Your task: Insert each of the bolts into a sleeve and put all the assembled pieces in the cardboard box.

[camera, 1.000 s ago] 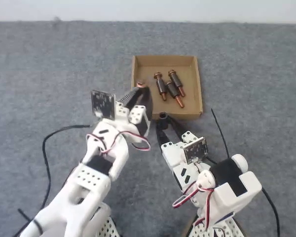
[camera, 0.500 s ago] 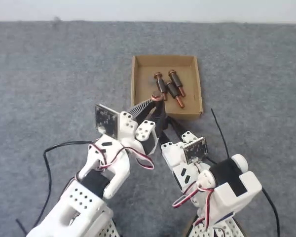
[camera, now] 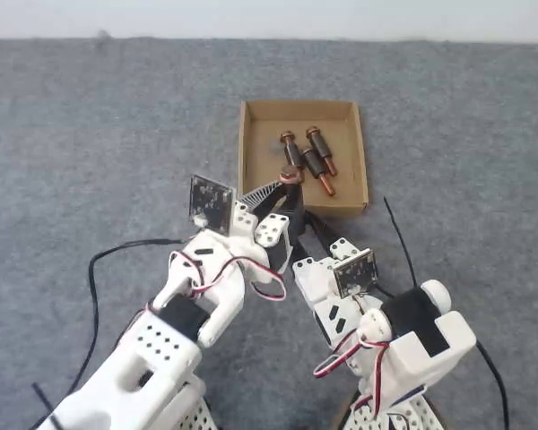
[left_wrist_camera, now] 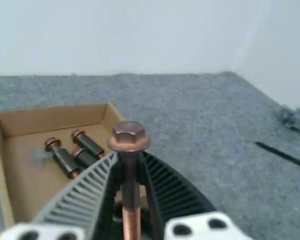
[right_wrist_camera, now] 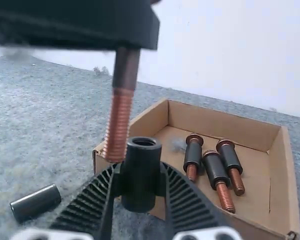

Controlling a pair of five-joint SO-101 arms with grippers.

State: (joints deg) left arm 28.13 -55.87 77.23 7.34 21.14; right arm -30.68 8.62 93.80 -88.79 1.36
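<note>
My left gripper (camera: pixel 285 193) is shut on a copper bolt (camera: pixel 290 176), held upright with its hex head (left_wrist_camera: pixel 128 140) on top. It hangs just in front of the cardboard box (camera: pixel 244 143), right over my right gripper (camera: pixel 298 224). The right gripper (right_wrist_camera: pixel 140 172) is shut on a black sleeve (right_wrist_camera: pixel 141 150) that stands upright with its bore facing up. The bolt's threaded tip (right_wrist_camera: pixel 116 135) sits at the sleeve's rim, slightly to one side of the bore. Three assembled pieces (camera: pixel 307 161) lie inside the box.
A loose black sleeve (right_wrist_camera: pixel 35 202) lies on the grey carpet near the box's front corner. Both arms crowd the strip in front of the box wall (right_wrist_camera: pixel 225 127). A black cable (camera: pixel 94 278) loops on the carpet beside the left arm.
The left arm has swung right and back with the bolt, from the box's near-left corner to above the right gripper's sleeve. The right arm has stayed still.
</note>
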